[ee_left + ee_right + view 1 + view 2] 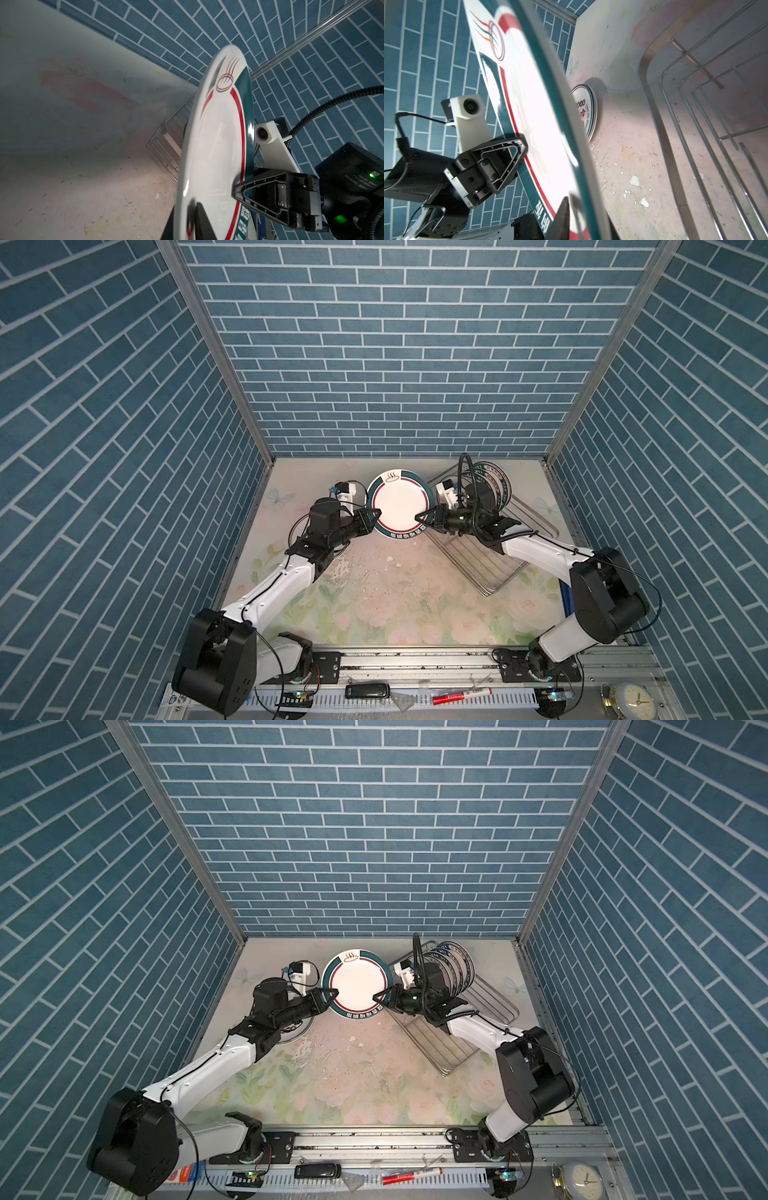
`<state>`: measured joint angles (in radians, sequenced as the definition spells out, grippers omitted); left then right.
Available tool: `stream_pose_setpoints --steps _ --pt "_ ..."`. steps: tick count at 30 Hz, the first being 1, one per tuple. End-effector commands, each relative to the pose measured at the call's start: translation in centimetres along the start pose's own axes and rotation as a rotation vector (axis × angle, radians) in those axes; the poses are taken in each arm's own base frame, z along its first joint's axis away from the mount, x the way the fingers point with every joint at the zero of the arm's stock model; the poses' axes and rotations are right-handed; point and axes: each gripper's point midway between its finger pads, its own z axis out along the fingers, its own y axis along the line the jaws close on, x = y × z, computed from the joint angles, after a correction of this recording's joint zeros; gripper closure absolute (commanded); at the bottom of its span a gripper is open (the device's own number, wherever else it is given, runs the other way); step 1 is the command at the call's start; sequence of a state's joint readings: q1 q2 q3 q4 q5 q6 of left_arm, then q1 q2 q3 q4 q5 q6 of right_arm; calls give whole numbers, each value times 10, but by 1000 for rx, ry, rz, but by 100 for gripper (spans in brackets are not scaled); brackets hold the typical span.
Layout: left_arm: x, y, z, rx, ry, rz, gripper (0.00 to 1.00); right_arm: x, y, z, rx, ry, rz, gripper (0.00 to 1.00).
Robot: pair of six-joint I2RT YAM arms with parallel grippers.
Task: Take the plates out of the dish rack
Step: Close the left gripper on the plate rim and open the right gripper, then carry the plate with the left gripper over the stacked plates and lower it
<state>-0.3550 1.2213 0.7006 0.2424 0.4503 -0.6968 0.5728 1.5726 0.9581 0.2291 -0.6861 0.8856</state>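
I hold the plate (pixel 400 504) on edge above the table (pixel 374 593), between dish rack (pixel 469 564) and stack (pixel 586 112), apparently for a handover. My left hand (pixel 377 512) is clamped on its rim. My right hand (pixel 419 517) straddles the opposite rim; I cannot tell whether it grips.

Glossy plate (pixel 400 506), shiny metal rack (pixel 473 564)

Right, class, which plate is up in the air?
The green-rimmed plate with the steaming-bowl logo, between the left gripper and right gripper; the others stand in the dish rack or lie stacked on the table.

White plate (pixel 400 506) — dark green rim, red inner ring
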Motion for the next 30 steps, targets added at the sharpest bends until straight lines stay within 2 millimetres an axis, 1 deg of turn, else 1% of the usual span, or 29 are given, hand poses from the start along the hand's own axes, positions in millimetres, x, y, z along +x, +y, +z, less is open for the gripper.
stream_pose_setpoints --steps 1,6,9,12,15,16,17,18,20,22,27,30 --pt "-2 -1 -1 -16 -2 54 100 -17 37 -6 -42 -47 -158 75" --pt "-5 0 -7 -36 -19 61 100 -22 26 -15 66 -85 -200 67" --pt "-8 3 -10 -48 -35 58 100 -24 17 -24 151 -105 -230 58" --pt "-12 7 -14 -63 -51 52 100 -26 15 -33 200 -125 -260 45" --pt "-18 9 -19 -69 -70 44 100 -28 12 -40 243 -138 -280 39" --pt "-20 9 -20 -70 -79 39 100 -28 11 -42 257 -139 -286 33" --pt "-16 17 -23 -85 -77 26 100 -29 11 -44 270 -143 -299 7" --pt "-17 20 -25 -95 -87 18 100 -30 10 -48 294 -148 -314 1" --pt "-22 26 -33 -109 -110 3 100 -30 13 -55 313 -157 -340 1" --pt "-30 35 -44 -147 -142 -14 100 -31 17 -63 330 -172 -364 1" --pt "-42 65 -84 -286 -263 -62 100 -36 34 -86 354 -229 -417 1" --pt "-42 85 -106 -417 -303 -89 100 -43 34 -103 418 -308 -430 1"
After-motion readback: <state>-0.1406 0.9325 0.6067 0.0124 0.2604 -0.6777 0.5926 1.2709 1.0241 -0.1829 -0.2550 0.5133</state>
